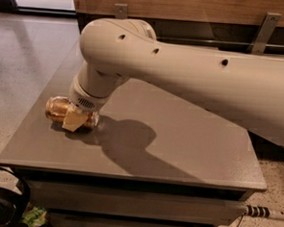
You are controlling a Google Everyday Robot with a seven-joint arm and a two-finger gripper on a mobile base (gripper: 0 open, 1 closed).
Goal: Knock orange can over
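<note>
Count going now: one orange can [58, 109], left-centre of frame. One gripper [75, 120], right against that can. One arm [183, 74], sweeping in from right. One table [178, 146], centre. Two metal brackets, upper middle [121, 10] and upper right [266, 26]. One striped plug [263, 212], lower right.

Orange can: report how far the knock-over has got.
Done: the can lies on its side near the left edge of the table, so the knock looks complete. In hand: the gripper sits low against the can's right part, partly covering it. Left: probably only to lift the arm clear; the can does not look in need of another push.
</note>
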